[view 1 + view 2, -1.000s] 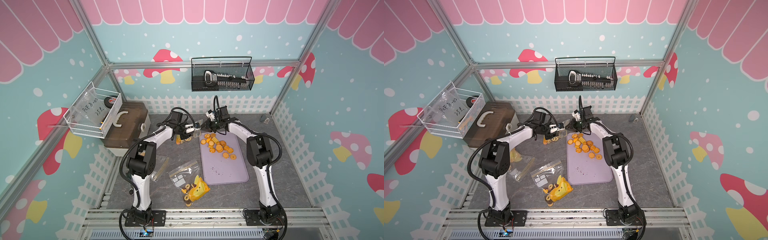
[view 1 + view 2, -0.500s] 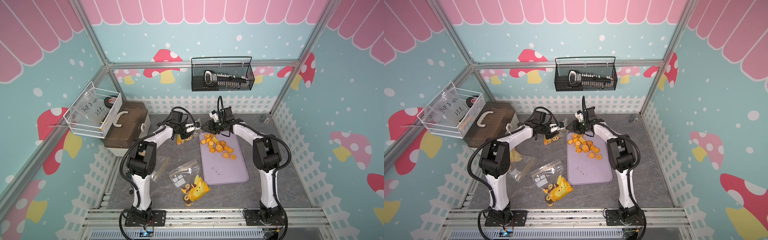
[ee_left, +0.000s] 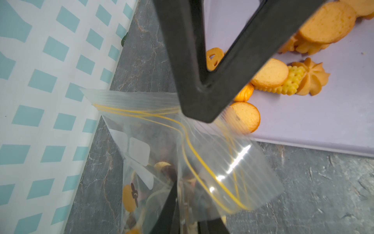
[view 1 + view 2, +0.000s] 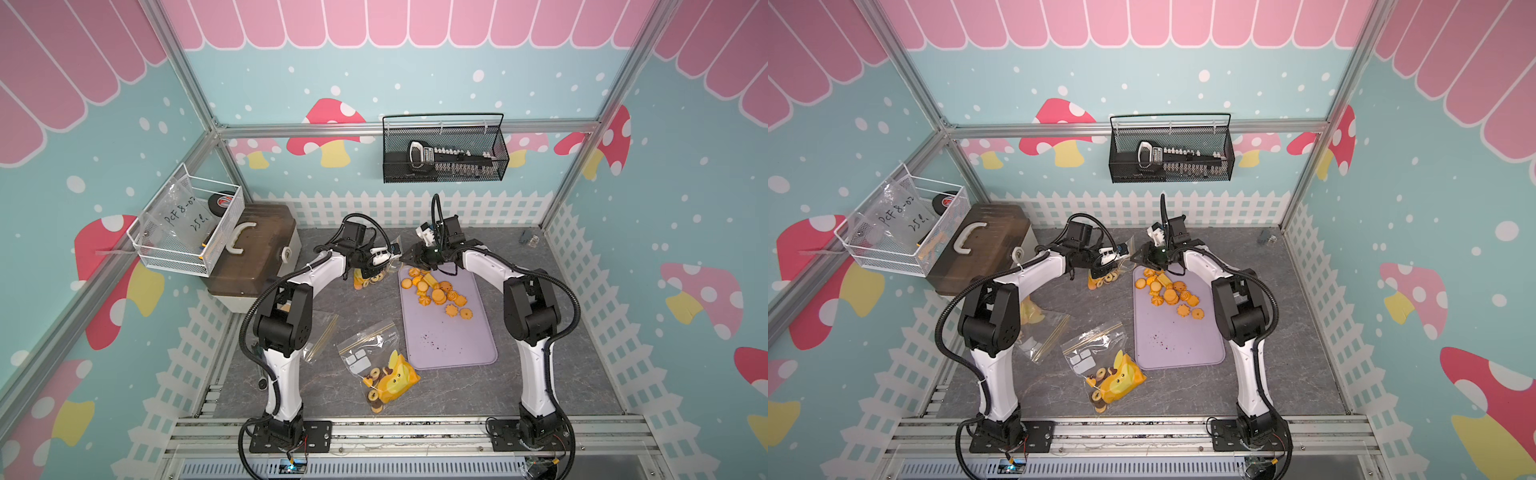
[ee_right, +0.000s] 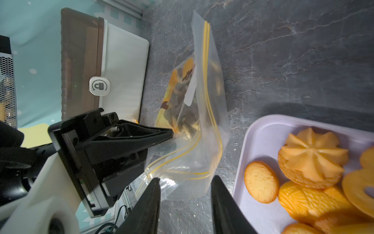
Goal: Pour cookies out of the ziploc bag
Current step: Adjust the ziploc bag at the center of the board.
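Both arms reach to the centre of the frame in both top views, and the claws nearly meet just above the tray's upper-left corner. Left claw (image 3: 190,212) is nearly closed, pinching the clear ziploc bag (image 4: 369,274) through its side. The left wrist view shows plastic squeezed between the two black fingers. Right claw (image 5: 185,182) is open with a clear gap between its fingers. The bag's zip edge sits in that gap, with neither finger pressing on it as far as I can see. The yellow zip lines split apart along one stretch, so the mouth is partly open. The bag hangs under the left claw, just left of the lilac tray (image 4: 451,345), zip end toward the claws, filled end down. Can't tell if it touches the desk (image 4: 561,353).

Cookies (image 4: 436,293): a loose orange pile, round and flower-edged, on the upper half of the tray, centre of frame. More are inside the held bag, orange and brown, bunched at the low end. Dark crumbs (image 4: 428,338) on the tray's lower half.

Second bag (image 4: 380,368) lies flat on the desk, lower centre, below-left of the tray, with ring cookies and a yellow item inside. Third bag (image 4: 322,336) is by the left arm's elbow, contents unclear. Brown-lidded box (image 4: 257,253) left of centre. White wire basket (image 4: 187,224) upper left. Black mesh basket (image 4: 444,153) on the back wall, upper centre.
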### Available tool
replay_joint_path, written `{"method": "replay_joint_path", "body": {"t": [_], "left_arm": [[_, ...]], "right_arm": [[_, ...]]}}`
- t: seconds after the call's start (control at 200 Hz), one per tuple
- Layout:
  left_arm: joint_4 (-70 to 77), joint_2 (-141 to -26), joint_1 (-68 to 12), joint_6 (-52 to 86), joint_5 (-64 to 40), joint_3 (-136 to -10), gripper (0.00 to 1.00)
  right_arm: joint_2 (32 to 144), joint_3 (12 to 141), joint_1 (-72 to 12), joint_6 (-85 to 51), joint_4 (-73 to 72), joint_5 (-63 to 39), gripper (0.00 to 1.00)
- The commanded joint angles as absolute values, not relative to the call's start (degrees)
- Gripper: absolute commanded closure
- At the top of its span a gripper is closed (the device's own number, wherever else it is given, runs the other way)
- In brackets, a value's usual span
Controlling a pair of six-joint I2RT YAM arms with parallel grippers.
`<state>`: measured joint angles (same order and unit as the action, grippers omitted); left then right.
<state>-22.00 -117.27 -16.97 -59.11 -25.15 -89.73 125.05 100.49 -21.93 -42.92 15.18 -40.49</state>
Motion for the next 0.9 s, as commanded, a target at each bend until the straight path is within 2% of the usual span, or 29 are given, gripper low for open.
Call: {"method": "replay_joint_path", "body": {"t": [0.0,0.255,0.64,0.896], "left_arm": [[-21.5,-116.9,-17.2,-58.8,-26.5,-90.1,0.83],[-21.3,-116.8,-17.2,-58.5,-26.3,-90.1,0.85],[-21.0,-116.2,-17.2,-58.2,-26.9,-88.9,0.85],[-20.2,-115.1,-17.2,-57.2,-28.0,-87.5,0.86]], "right_arm": [[126.2,101.8,-22.6,-41.5,16.7,-39.5,0.57],[120.7,95.1,-22.3,-38.5,16.7,-37.1,0.36],[120.8,94.1,-22.2,-38.6,15.9,-37.1,0.38],[124.8,98.1,-22.1,-39.8,16.0,-36.8,0.4]]}}
